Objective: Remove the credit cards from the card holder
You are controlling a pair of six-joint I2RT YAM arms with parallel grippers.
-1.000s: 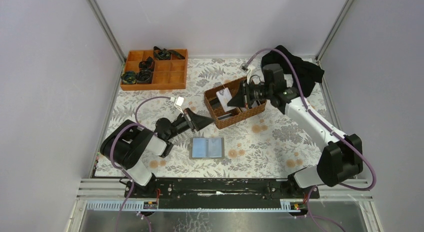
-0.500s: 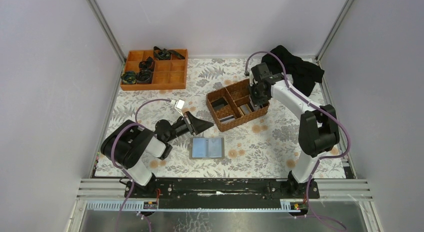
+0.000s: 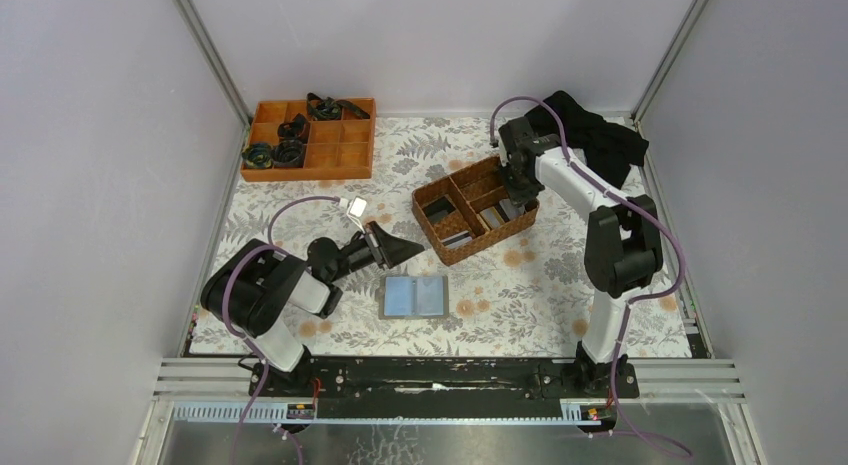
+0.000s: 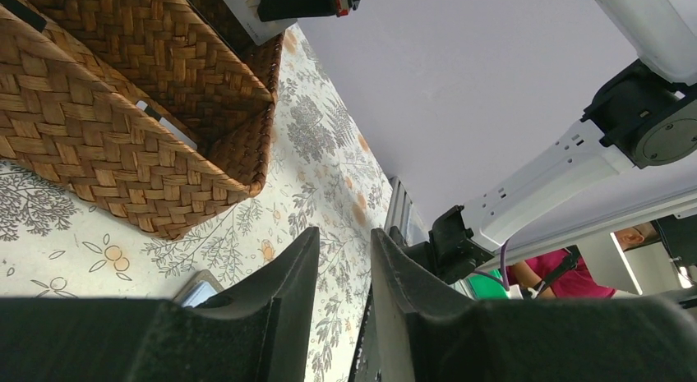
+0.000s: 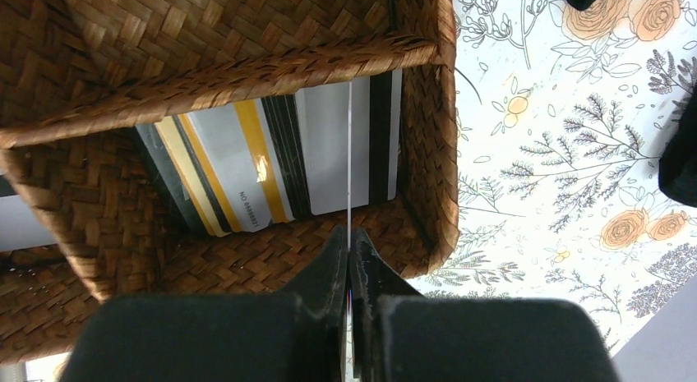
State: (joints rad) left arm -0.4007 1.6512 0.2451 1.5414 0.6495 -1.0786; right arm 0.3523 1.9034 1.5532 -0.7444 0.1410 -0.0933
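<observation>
Over the near right-hand compartment of the wicker basket (image 3: 480, 243), the right gripper (image 5: 349, 238) points down with its fingers pressed together on a single card (image 5: 349, 152). The card is held edge-on, so in the right wrist view it shows only as a thin pale line running from the fingertips into the compartment. Beneath it several loose cards (image 5: 246, 168) lie flat on the compartment floor: a pale one with yellow stripes, dark ones and a white one. The card holder (image 3: 413, 297) lies open and flat on the side of the basket toward the arm bases, apart from it. Whether any cards remain in its slots cannot be told at this size. The left gripper (image 4: 343, 242) hangs beside the basket's near left corner, fingers parted with nothing between them. Judgement: the cards are light, thin, stiff and smooth, so they are likely to slip or pivot in a pinch. They are best taken by a short exposed edge, squeezed across both faces, and pulled straight along the slot while the soft holder is pinned down.
</observation>
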